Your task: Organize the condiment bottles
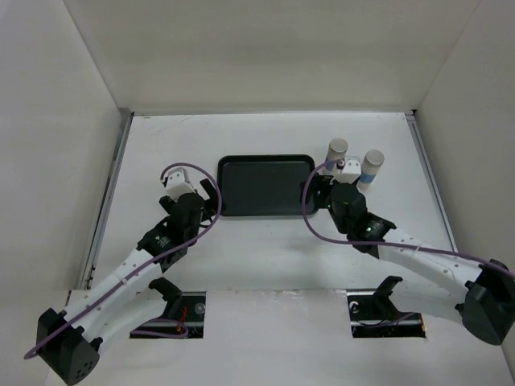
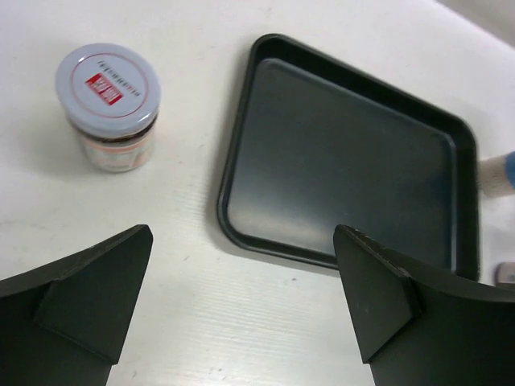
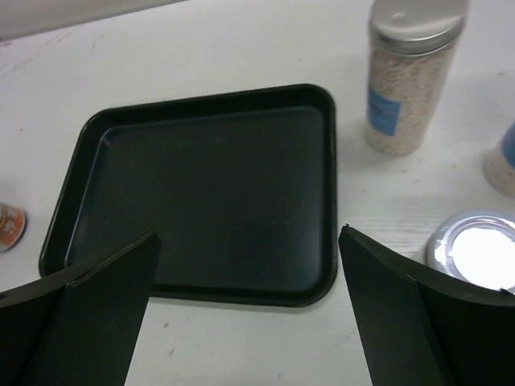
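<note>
While the left hand [image 2: 241, 265] and right hand [image 3: 248, 265] hung spread and empty, a jar [image 2: 109, 104] and a tall bottle [image 3: 409, 80] stood outside the tray [image 1: 265, 186].

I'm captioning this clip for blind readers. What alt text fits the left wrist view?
An empty dark tray lies on a white table, with a short dark jar, its white lid marked red, standing upright apart from it at the view's upper left. The left gripper hangs open in the foreground, holding nothing.
</note>
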